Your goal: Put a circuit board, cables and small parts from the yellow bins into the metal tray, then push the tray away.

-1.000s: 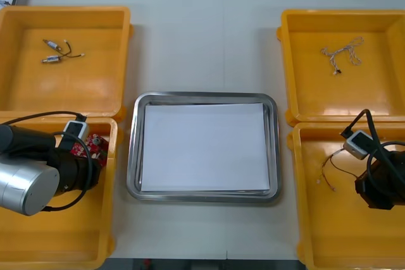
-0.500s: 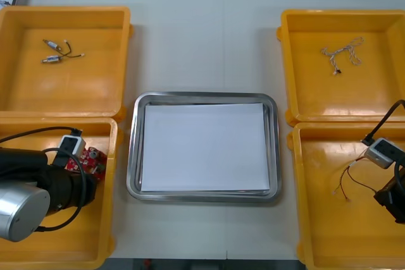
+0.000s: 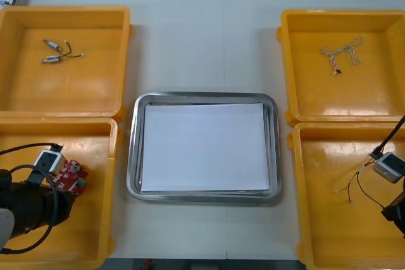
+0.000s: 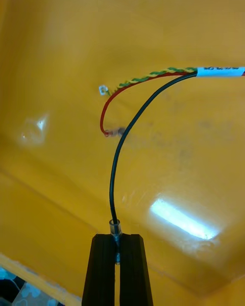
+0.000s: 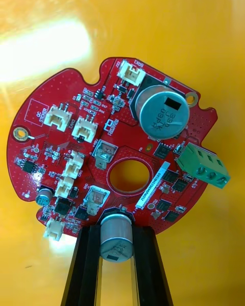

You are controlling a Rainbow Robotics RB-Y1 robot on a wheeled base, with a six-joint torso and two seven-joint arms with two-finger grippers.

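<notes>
So far the metal tray holds nothing: left hand pinches a circuit board, right hand a black cable, small parts unpicked.

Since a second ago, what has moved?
Both arms drew back and outward: the left gripper takes the circuit board along, and the right gripper drags the black cable by its end. The metal tray stayed put.
</notes>
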